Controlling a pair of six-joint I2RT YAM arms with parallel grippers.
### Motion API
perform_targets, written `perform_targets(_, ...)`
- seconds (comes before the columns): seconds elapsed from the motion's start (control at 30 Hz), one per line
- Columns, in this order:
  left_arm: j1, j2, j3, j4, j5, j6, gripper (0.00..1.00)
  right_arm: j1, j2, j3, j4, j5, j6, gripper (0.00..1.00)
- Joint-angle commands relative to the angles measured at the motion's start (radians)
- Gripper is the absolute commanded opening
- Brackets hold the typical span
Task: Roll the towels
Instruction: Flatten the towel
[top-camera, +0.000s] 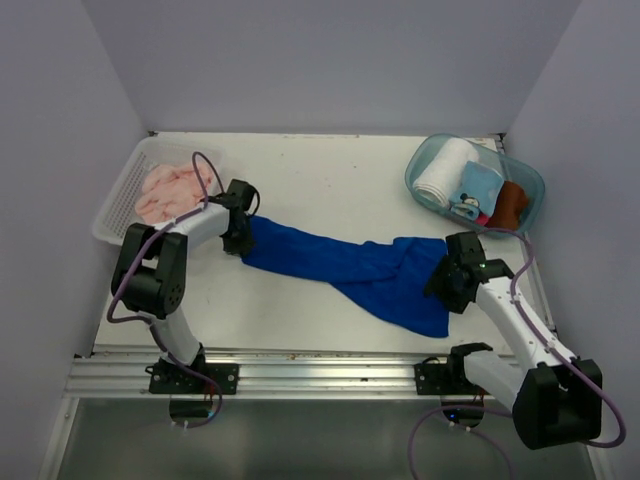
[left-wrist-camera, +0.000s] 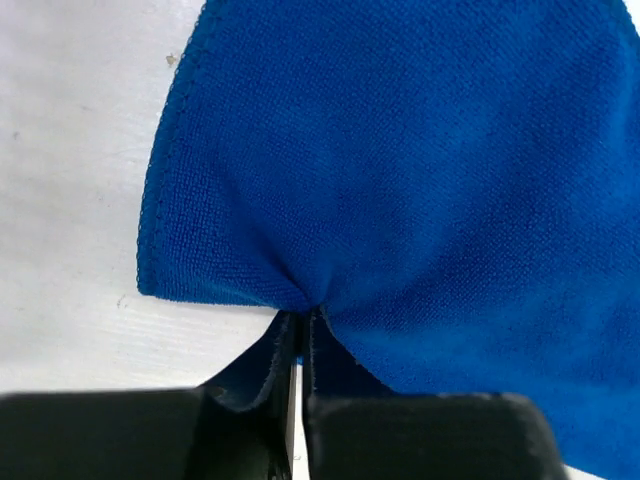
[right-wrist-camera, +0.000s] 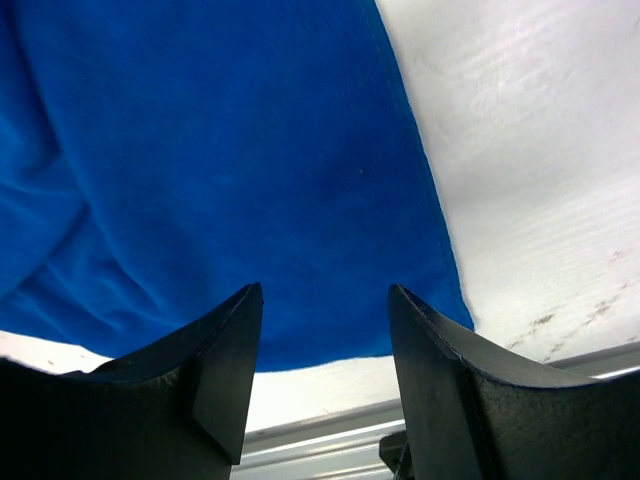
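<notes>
Left gripper (left-wrist-camera: 298, 345) first, right under the lens: jaws together on a small pinch of the blue towel (left-wrist-camera: 420, 170), with cloth puckering out from the bite and a hemmed corner lying on the table (left-wrist-camera: 70, 150) just to one side. At the other end my right gripper (right-wrist-camera: 322, 295) hovers with its jaws apart and nothing between them. Blue cloth lies under both fingers, and its edge runs close to the front rail (right-wrist-camera: 320, 445). From above, the towel sprawls across the middle of the table between my two arms, drawn thin at my left and spread wide at my right, with folds toward the middle. It isn't flat, so I'd say it isn't ready to roll yet. The pink towel (top-camera: 170, 190) sits heaped in the basket (top-camera: 112, 212) at the far left. Risks now: my left bite is small, so a hard tug could let the cloth slip out. If my right closes where it hangs, it may catch a fold rather than a single corner, and the towel would spread crooked. Any pull toward me could drag that near edge over the rail.
</notes>
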Motion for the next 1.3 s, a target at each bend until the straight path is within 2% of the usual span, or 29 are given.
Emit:
perform_targets(0.0, 0.006, -0.016, 0.005, 0.047, 0.045, 0.026, 0.00, 0.001, -0.007, -0.029, 0.006, -0.061, 0.053, 0.57)
perform_targets(0.17, 0.006, -0.162, 0.040, -0.002, -0.004, 0.011, 0.00, 0.001, 0.008, 0.017, 0.022, -0.042, 0.036, 0.58)
perform_targets(0.33, 0.006, -0.236, 0.178, -0.051, -0.002, 0.003, 0.00, -0.001, 0.030, 0.054, 0.023, -0.024, 0.019, 0.58)
perform_targets(0.43, 0.006, -0.178, 0.298, -0.065, 0.054, 0.006, 0.00, 0.001, 0.027, 0.060, 0.026, -0.027, 0.010, 0.58)
perform_targets(0.53, 0.006, -0.066, 0.408, -0.022, 0.070, -0.001, 0.00, 0.001, 0.002, 0.073, 0.000, -0.008, 0.006, 0.58)
perform_targets(0.57, 0.006, 0.013, 0.438, -0.010, 0.061, -0.005, 0.02, -0.001, -0.010, 0.073, -0.006, -0.004, 0.004, 0.58)
perform_targets(0.6, 0.009, 0.064, 0.524, -0.021, 0.062, -0.003, 0.29, -0.001, -0.039, 0.073, -0.020, 0.002, 0.002, 0.59)
perform_targets(0.67, 0.013, 0.222, 0.647, -0.126, 0.059, 0.003, 0.57, -0.001, -0.065, 0.071, -0.037, 0.007, -0.001, 0.60)
perform_targets(0.7, 0.013, 0.265, 0.763, -0.163, 0.059, 0.011, 0.70, -0.001, -0.078, 0.073, -0.056, 0.008, -0.004, 0.60)
perform_targets(0.73, 0.011, 0.298, 0.806, -0.192, 0.059, 0.017, 0.76, -0.001, -0.097, 0.073, -0.066, 0.011, -0.005, 0.61)
perform_targets(0.77, 0.011, 0.321, 0.830, -0.214, 0.058, 0.023, 0.77, -0.001, -0.108, 0.070, -0.070, 0.010, -0.008, 0.62)
perform_targets(0.87, 0.010, 0.263, 0.803, -0.174, 0.013, 0.026, 0.79, 0.001, -0.118, 0.057, -0.078, -0.005, -0.014, 0.62)
perform_targets(1.0, 0.010, 0.165, 0.641, -0.139, -0.019, 0.026, 0.69, 0.004, -0.096, 0.021, -0.055, -0.042, 0.001, 0.62)
perform_targets(1.13, 0.008, 0.093, 0.481, -0.096, 0.022, 0.025, 0.61, 0.056, -0.102, -0.050, -0.020, -0.053, 0.108, 0.62)
perform_targets(1.27, -0.016, 0.074, 0.357, -0.021, 0.096, 0.035, 0.67, 0.207, -0.121, -0.117, 0.022, -0.013, 0.240, 0.62)
